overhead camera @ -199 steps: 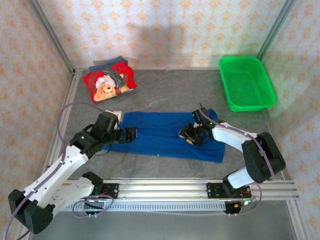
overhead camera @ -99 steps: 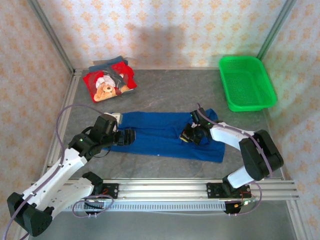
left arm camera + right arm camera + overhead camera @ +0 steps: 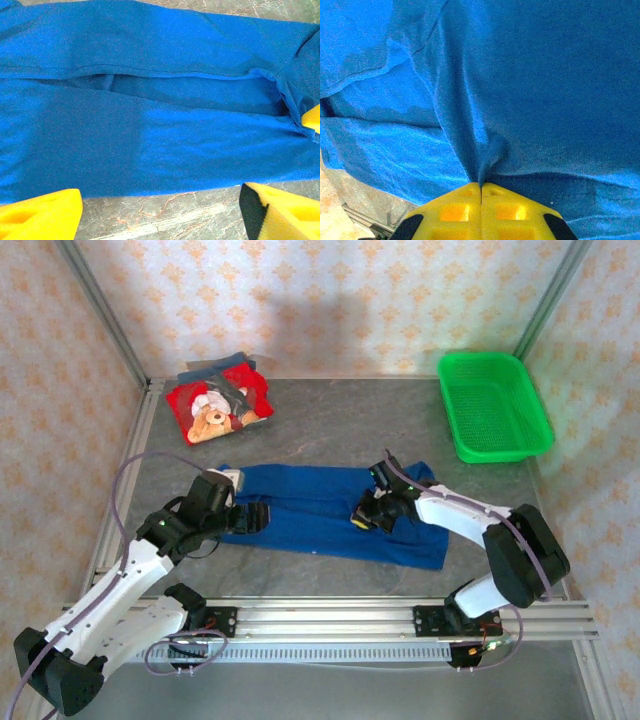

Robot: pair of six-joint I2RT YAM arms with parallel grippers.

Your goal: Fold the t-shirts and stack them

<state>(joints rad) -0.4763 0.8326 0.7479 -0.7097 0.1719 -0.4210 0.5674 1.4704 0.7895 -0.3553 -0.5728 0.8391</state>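
Mid-frame, the right gripper (image 3: 481, 189) pinches a raised fold of the blue t-shirt (image 3: 320, 502); the left gripper (image 3: 160, 202) hovers spread wide at the shirt's left end.

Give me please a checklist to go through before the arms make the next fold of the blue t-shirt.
1. Right gripper grips the blue t-shirt: ok, shut on a ridge of cloth.
2. Left gripper grips it too: not ok, open at the shirt's left end, holding nothing.
3. The pinch takes every layer: cannot tell.
4. Shirt lies as a long band, sides folded in: ok.
5. Stack topped by the red teddy-bear shirt lies apart from it, in the far left corner: ok.
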